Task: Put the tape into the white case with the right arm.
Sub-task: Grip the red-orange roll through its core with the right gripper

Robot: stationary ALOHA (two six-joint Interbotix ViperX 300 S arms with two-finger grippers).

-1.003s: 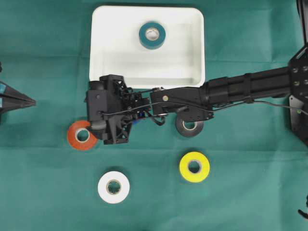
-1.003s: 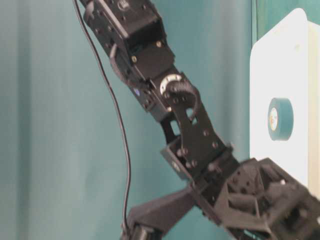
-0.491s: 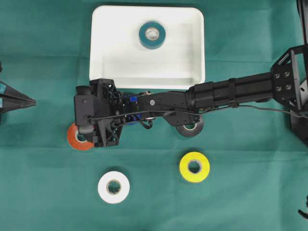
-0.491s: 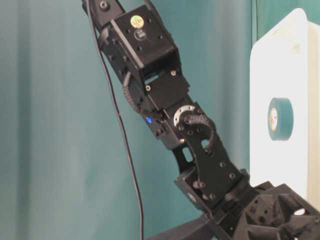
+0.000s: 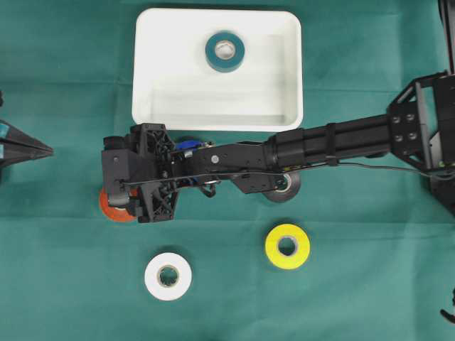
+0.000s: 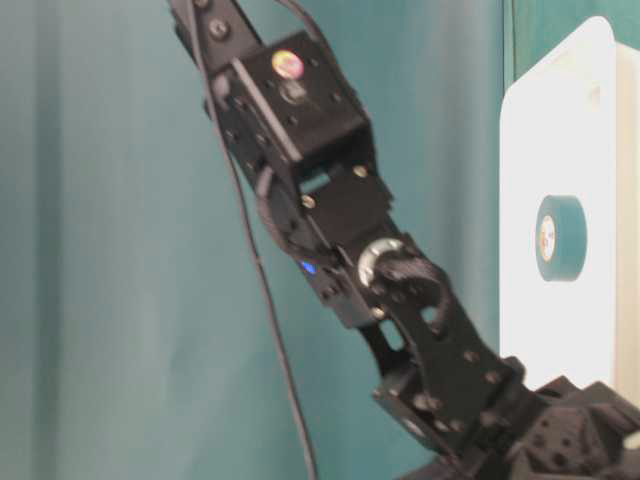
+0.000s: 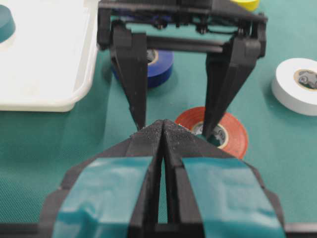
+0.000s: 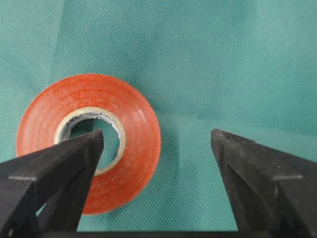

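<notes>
The right arm (image 5: 334,138) reaches across the green cloth (image 5: 370,298) just below the white case (image 5: 217,117), and its right gripper (image 8: 157,141) hangs over the orange tape roll (image 8: 89,141), which lies flat on the cloth below the case's lower left corner. The jaws stand wide apart: in the right wrist view one finger (image 8: 64,163) points into the roll's cardboard core while the other finger sits outside the roll over bare cloth, so one wall of the roll lies between them; whether either finger touches the roll cannot be told. A teal tape roll (image 5: 225,51) lies flat inside the case, near its upper wall. A blue tape roll (image 7: 159,67) sits just below the case's lower rim, mostly hidden under the arm from above. A grey roll (image 5: 284,188) peeks out beneath the arm, below the case's lower right corner. A yellow roll (image 5: 287,246) and a white roll (image 5: 168,275) lie farther below the case, well apart from each other. The left gripper (image 7: 162,130), with teal marks, has its jaws pressed together on nothing, well to the left of the case.
</notes>
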